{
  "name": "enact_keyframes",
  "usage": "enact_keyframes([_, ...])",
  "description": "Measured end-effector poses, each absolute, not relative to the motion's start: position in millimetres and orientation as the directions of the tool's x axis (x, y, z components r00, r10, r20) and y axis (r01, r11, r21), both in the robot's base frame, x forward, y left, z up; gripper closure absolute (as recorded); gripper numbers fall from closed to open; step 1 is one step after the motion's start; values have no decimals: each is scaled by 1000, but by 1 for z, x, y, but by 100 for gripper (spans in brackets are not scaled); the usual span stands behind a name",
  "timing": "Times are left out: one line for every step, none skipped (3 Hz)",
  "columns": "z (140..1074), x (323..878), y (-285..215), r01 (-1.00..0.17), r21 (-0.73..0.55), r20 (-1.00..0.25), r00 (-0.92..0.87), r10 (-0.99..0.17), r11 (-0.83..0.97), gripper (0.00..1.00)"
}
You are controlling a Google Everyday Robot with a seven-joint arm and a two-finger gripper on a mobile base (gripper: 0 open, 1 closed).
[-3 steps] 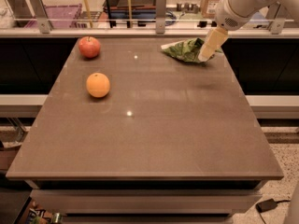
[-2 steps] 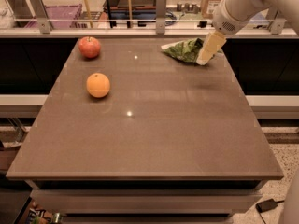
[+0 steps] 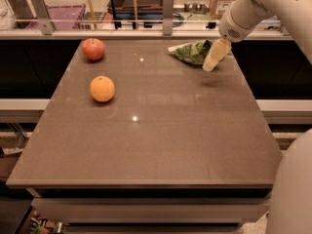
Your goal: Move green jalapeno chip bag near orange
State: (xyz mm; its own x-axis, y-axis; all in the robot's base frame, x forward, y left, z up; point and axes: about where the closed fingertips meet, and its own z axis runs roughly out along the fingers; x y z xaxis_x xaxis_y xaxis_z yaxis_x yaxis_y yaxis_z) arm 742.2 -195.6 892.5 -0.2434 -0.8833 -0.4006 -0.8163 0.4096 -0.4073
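On the brown worktop [image 3: 161, 145] the green jalapeno chip bag [image 3: 189, 51] lies well apart from the orange [image 3: 102, 88], not yet brought near. The gripper [image 3: 210, 65] is at the bag's side away from the orange; it is open, not gripping it.

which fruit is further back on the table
The red apple, at the far left; the orange lies nearer the front. The claw is far right, by the green bag.
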Motion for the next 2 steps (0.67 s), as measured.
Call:
enact_keyframes([884,760,-188,-814,-420,-416,-220,-882,401,0])
enact_keyframes([869,773,-176,-832,-405,-423,-197,-884,379,0])
